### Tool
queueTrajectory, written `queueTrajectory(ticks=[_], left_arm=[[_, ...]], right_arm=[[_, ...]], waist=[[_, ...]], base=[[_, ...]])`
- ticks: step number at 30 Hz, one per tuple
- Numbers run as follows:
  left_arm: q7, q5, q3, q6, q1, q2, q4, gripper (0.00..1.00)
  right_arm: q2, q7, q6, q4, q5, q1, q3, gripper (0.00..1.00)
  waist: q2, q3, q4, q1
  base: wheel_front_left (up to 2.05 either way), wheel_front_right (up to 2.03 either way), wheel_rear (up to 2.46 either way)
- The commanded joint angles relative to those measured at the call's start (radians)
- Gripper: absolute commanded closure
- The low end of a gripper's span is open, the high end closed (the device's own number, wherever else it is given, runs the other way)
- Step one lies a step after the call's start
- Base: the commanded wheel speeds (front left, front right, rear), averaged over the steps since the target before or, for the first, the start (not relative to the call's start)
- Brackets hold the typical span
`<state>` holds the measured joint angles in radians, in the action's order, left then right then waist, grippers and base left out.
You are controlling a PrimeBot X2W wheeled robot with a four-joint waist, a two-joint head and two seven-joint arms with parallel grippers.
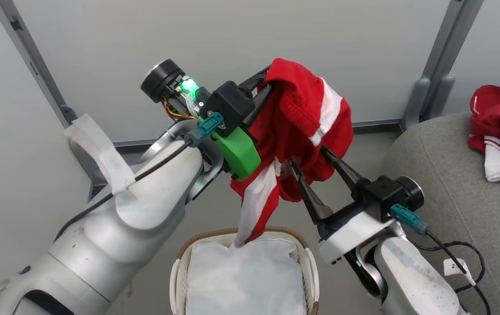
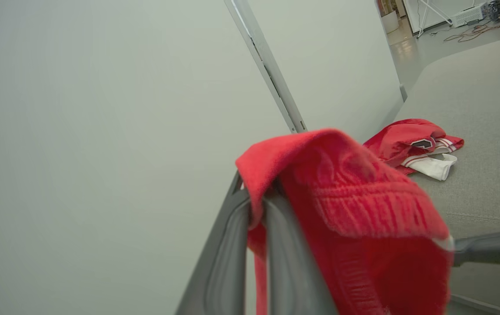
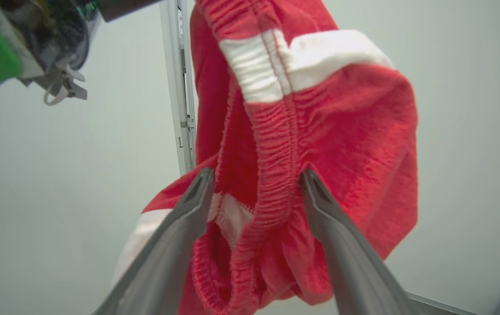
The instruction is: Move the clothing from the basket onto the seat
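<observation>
My left gripper (image 1: 270, 82) is shut on the top fold of a piece of red clothing (image 1: 302, 113) with white stripes, and holds it high above the basket (image 1: 175, 280). The clothing's lower end trails down to the basket's white liner (image 1: 245, 275). In the left wrist view the fabric (image 2: 364, 227) drapes over my left gripper (image 2: 254, 197). My right gripper (image 1: 308, 157) stands open, its fingers either side of the elastic band of the hanging clothing (image 3: 342, 131); the right gripper (image 3: 257, 174) has not closed on it. Another red piece (image 1: 499, 127) lies on the grey seat (image 1: 442, 183).
Grey wall panels with metal posts (image 1: 434, 61) stand close behind. A white cloth strip (image 1: 96, 153) hangs on my left arm. A black cable (image 1: 460, 253) loops beside my right forearm. The seat (image 2: 486, 87) stretches far to the right of the second red piece (image 2: 412, 140).
</observation>
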<state>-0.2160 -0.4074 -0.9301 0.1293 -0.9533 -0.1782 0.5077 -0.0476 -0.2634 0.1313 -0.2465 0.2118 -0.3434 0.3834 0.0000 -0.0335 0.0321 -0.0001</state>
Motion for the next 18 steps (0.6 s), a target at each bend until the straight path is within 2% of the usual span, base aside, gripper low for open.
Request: queueTrajectory(ticks=[1, 9, 14, 15, 16, 17, 18], left_arm=[[-0.009, -0.007, -0.009, 0.002, -0.011, 0.008, -0.01, 1.0], [-0.017, -0.031, -0.051, 0.002, 0.016, 0.014, -0.073, 1.0], [-0.021, -0.036, -0.061, 0.002, 0.028, 0.011, -0.113, 1.0], [-0.021, -0.04, -0.06, 0.002, 0.031, 0.01, -0.117, 1.0], [-0.021, -0.044, -0.058, 0.0, 0.035, 0.007, -0.118, 1.0], [-0.022, -0.048, -0.055, -0.005, 0.042, 0.001, -0.12, 1.0], [-0.022, -0.052, -0.053, -0.009, 0.049, -0.004, -0.12, 1.0]], right_arm=[[-0.005, -0.002, -0.001, -0.009, -0.014, -0.016, -0.02, 0.0], [-0.004, -0.002, -0.001, -0.059, -0.147, -0.064, -0.212, 0.0], [-0.004, -0.002, -0.001, -0.119, -0.185, -0.111, -0.247, 0.0], [-0.004, -0.002, -0.001, -0.133, -0.19, -0.123, -0.249, 0.48], [-0.004, -0.002, -0.001, -0.147, -0.193, -0.13, -0.246, 0.48], [-0.004, -0.002, -0.001, -0.16, -0.195, -0.137, -0.241, 0.98], [-0.005, -0.002, -0.001, -0.166, -0.194, -0.142, -0.241, 1.0]], waist=[[0.0, 0.0, 0.005, 0.0001], [0.0, 0.001, 0.031, 0.0001], [0.0, 0.002, 0.049, 0.0001], [0.0, 0.003, 0.052, 0.0001], [0.0, 0.003, 0.054, 0.0001], [0.0, 0.003, 0.056, 0.0001], [0.0, 0.003, 0.057, 0.0001]], base=[[0.0, 0.0, 0.0], [0.0, 0.0, 0.0], [0.0, 0.0, 0.0], [0.0, 0.0, 0.0], [0.0, 0.0, 0.0], [0.0, 0.0, 0.0], [0.0, 0.0, 0.0]])
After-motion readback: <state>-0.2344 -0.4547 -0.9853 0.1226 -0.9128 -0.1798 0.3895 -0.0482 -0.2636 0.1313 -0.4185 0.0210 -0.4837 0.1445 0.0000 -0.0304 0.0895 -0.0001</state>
